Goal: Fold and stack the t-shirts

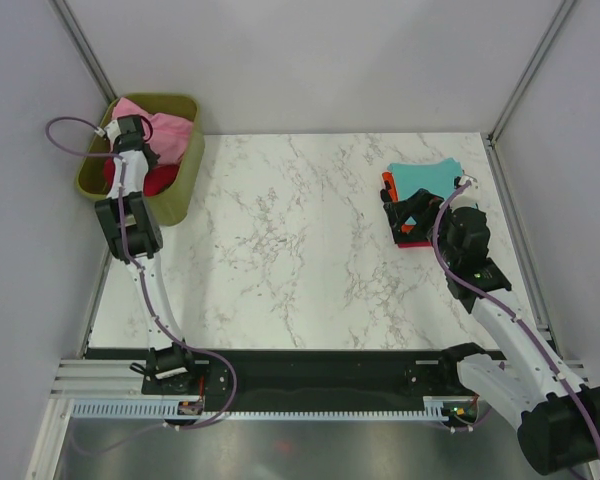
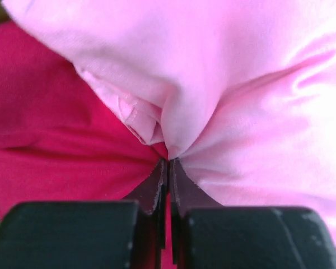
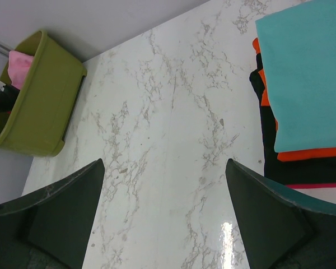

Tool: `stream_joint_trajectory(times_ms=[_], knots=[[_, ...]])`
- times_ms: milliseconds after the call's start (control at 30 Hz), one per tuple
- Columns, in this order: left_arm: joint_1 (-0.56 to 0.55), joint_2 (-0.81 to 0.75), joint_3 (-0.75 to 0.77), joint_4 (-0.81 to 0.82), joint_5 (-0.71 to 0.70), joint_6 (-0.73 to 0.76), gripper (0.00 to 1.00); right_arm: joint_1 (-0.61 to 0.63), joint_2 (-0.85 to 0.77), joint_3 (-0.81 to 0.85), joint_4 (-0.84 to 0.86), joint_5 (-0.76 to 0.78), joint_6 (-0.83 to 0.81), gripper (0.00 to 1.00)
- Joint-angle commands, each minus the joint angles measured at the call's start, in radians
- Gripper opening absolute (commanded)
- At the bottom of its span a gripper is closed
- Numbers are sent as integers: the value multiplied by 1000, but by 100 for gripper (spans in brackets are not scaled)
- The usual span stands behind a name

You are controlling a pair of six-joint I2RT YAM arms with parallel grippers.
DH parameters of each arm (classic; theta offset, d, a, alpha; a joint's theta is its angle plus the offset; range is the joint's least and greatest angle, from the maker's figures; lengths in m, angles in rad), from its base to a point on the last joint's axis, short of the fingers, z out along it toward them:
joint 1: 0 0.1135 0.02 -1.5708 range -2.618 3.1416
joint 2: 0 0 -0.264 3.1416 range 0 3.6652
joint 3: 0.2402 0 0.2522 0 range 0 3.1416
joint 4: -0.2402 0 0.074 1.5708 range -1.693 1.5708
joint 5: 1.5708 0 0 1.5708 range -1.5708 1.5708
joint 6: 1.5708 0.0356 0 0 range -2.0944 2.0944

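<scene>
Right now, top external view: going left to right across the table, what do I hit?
olive-green basket holding the light pink t-shirt → bare marble table → folded teal t-shirt. Both grippers overlap these things, so they are left out.

White marble-look table (image 1: 300, 260), plain pale walls (image 1: 320, 60) around it, metal posts (image 1: 85, 50) at its far corners, green basket (image 1: 180, 185) far-left.
</scene>
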Motion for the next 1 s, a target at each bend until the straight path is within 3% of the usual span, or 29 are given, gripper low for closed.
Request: stream_joint_trajectory(times_ms=[0, 200, 700, 967], knots=[[-4, -116, -27, 6, -4, -22, 2, -2, -22, 8, 24, -10, 5, 98], [-31, -297, -73, 12, 25, -34, 2, 0, -28, 8, 22, -7, 7, 98], [-168, -565, -70, 17, 95, -48, 2, 0, -21, 8, 18, 18, -5, 98], [-255, -674, 41, 23, 29, 14, 2, 0, -19, 8, 19, 15, -5, 98]])
